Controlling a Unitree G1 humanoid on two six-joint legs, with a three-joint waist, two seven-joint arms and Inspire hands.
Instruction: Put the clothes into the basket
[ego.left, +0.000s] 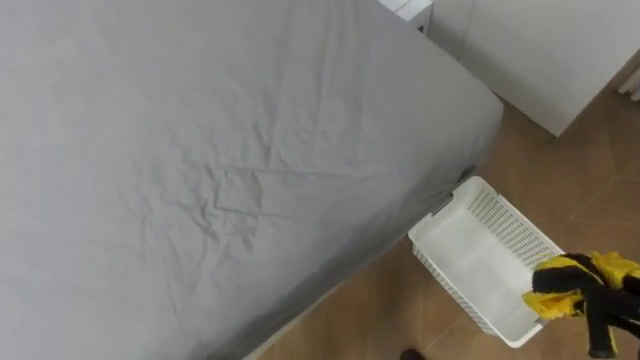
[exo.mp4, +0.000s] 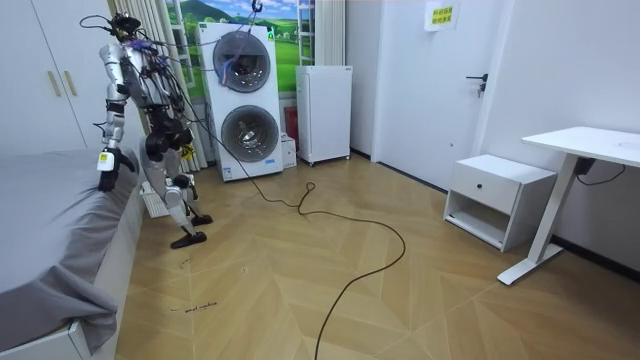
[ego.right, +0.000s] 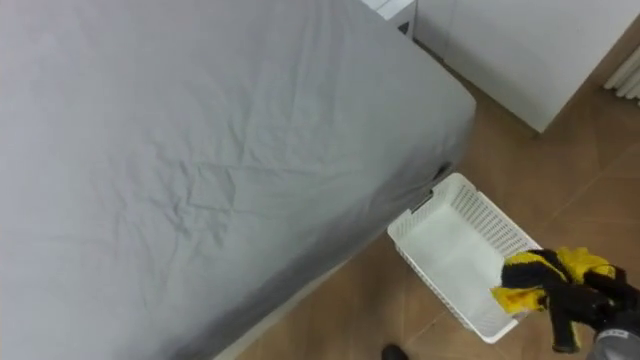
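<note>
Item: yellow-and-black garment (ego.left: 578, 281). It is bunched in my right hand (ego.left: 603, 318), whose fingers are curled round the cloth, and it sits above the near end of the white slatted laundry basket (ego.left: 445, 275). The basket stands on the wood floor (ego.left: 370, 310), against the side of the grey-sheeted bed (ego.left: 200, 150), and nothing lies in it yet.

Risks, as I judge them:
- The bundle hangs at the basket's end rim, not over its middle, so letting go here could drape it on the rim or drop it on the floor.
- The cloth could snag on my fingers and come away with them.

Views: the eye views give the grip and the basket. The room view shows me standing at the bedside, with a stacked washer and dryer (exo.mp4: 248, 100) behind me, but the hand there is too small to read
</note>
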